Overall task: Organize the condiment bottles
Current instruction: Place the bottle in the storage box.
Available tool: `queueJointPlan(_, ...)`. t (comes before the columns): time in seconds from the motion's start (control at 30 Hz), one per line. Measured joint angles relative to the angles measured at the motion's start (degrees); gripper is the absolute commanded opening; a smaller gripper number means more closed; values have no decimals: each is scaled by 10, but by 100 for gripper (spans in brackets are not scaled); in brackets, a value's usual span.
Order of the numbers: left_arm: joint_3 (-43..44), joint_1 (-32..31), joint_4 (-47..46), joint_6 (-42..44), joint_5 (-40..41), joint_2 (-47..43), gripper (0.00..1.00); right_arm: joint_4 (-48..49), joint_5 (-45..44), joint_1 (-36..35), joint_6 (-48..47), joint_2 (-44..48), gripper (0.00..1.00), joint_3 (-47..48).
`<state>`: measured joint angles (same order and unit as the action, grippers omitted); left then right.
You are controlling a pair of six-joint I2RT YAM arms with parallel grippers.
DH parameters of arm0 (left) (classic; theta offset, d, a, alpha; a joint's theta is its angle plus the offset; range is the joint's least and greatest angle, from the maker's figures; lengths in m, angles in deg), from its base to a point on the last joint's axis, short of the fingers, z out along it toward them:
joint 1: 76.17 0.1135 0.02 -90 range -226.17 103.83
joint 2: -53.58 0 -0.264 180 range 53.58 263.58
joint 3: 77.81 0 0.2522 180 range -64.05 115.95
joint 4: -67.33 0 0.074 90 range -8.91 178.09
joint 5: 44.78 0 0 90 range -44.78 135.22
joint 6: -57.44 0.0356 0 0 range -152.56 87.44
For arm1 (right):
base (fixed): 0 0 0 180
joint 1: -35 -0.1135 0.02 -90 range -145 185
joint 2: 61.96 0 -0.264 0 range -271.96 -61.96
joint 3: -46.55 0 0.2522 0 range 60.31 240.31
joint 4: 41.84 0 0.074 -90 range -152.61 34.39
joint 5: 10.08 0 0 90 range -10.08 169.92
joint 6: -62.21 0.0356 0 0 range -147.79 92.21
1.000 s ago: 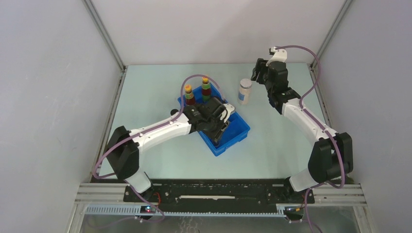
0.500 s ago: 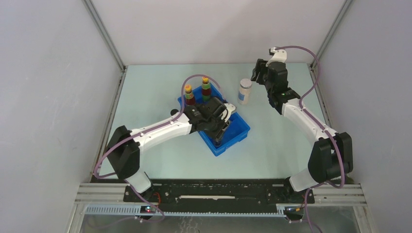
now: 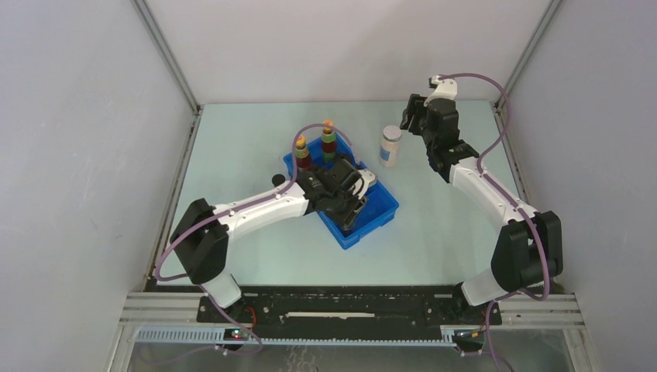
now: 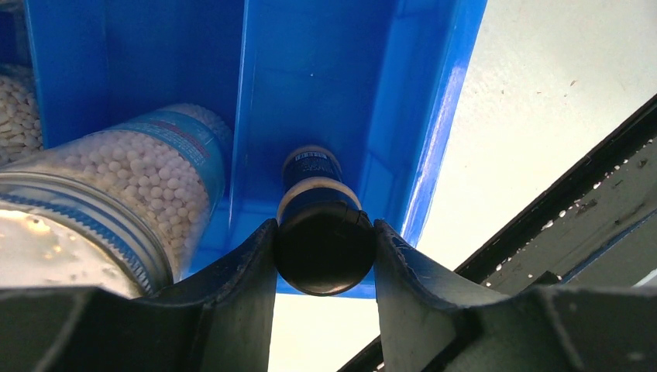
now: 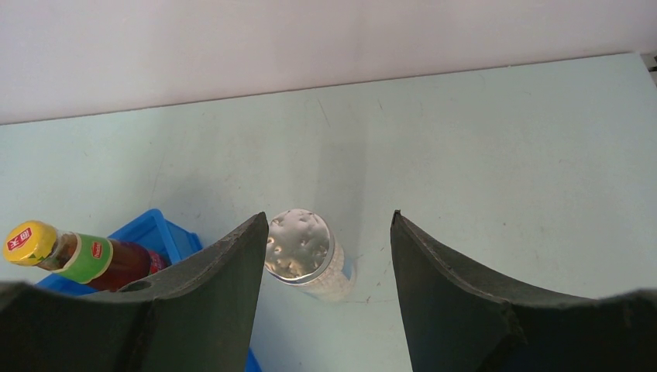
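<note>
Your left pincer is clamped on a black-lidded spice jar inside the edge compartment of the tray. A beaded jar sits past the divider. Your right pincer hangs spread wide near a pale jar, upright on the worktop beside the tray. Two red bottles stand at the tray's far end.

A blue divided plastic tray sits diagonally near the middle of the pale green counter. An upright blue divider splits it into compartments. Plain grey-white walls enclose the counter on three sides, and a metal rail runs along its near edge.
</note>
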<state>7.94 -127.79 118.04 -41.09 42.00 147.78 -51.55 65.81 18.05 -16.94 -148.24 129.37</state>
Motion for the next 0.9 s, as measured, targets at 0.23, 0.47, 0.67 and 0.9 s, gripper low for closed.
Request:
queueJointPlan(0.23,0,0,-6,0,-1,3,36,0,1,0,0,0,68,0)
queueJointPlan(0.47,0,0,-7,0,-1,4,67,0,1,0,0,0,68,0)
queueJointPlan(0.67,-2,0,-9,0,-2,4,81,0,1,0,0,0,68,0)
queueJointPlan(0.9,-7,0,-9,0,-2,4,79,0,3,0,0,0,68,0)
